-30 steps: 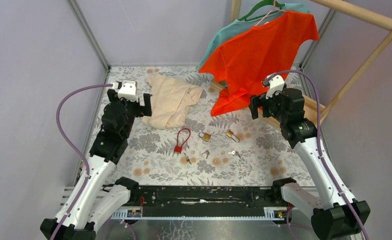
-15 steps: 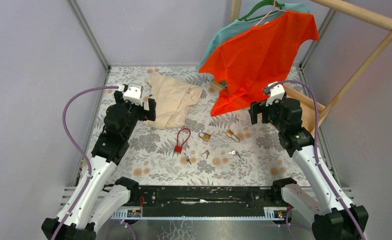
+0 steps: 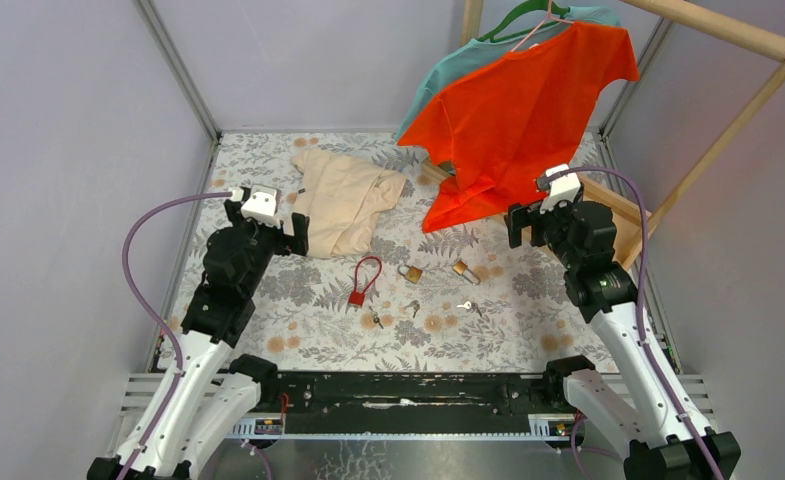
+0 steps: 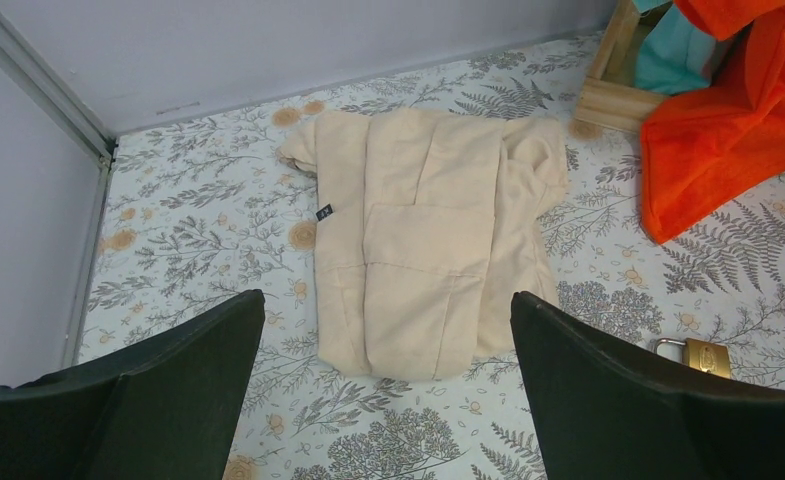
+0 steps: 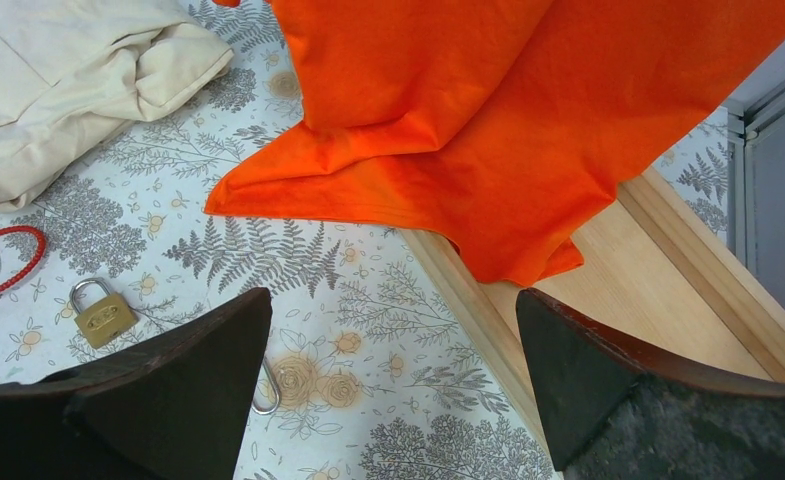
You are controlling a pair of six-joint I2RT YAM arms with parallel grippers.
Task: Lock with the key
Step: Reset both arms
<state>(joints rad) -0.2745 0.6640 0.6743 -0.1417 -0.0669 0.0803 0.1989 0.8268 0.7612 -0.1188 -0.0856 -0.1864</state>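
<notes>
Lowered and drawn toward 6 o'clock since a second ago: left claw; likewise right claw, eased toward 5 o'clock. At 9 o'clock of the floral worktop, left claw spread fully wide, gripping nothing, hanging above the near edge of a folded beige garment lying at 11 o'clock. Just short of centre toward 6 o'clock, a red cable lock flat on the worktop, loop pointing to 12 o'clock. At its 5 o'clock, a small key; then a second key and a third key, all lying loose. Between lock and right claw, a brass padlock and a second brass padlock, near each other, well apart from both claws. At 3 o'clock, right claw also spread fully wide and gripping nothing, beside the hem of an orange shirt hung with a teal shirt on a wooden rack at 1 o'clock.
</notes>
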